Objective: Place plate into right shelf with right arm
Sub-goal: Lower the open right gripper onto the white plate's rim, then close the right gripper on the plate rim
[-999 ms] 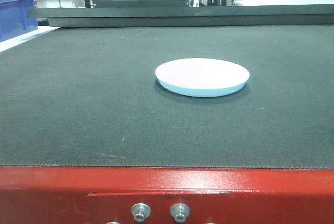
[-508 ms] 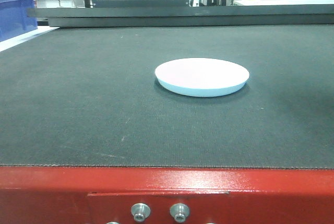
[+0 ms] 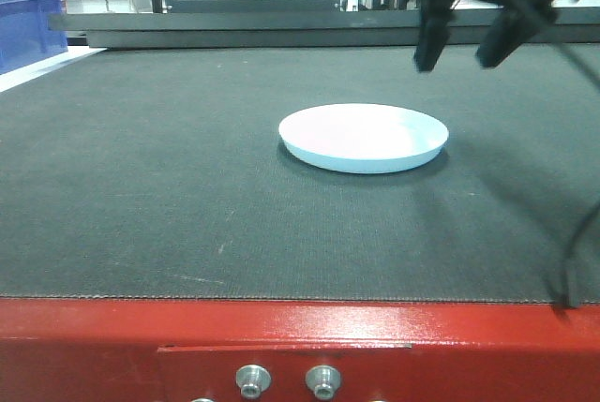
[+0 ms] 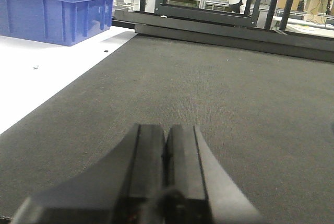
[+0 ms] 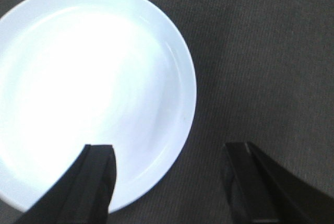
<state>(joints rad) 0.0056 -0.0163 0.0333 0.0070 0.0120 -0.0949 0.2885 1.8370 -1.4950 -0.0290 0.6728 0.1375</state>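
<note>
The right hand (image 3: pixel 455 65) hung with fingers spread wide above the plate (image 3: pixel 364 138), which lay flat on the tabletop (image 3: pixel 141 186).

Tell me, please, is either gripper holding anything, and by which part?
Nothing is held. The right gripper hangs open over the edge of the round pinkish-white plate; the left gripper is shut, empty.

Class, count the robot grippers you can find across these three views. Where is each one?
2. The right gripper hangs open above the right rim of the plate. The left gripper is shut, low over the dark mat. None seems hidden.
</note>
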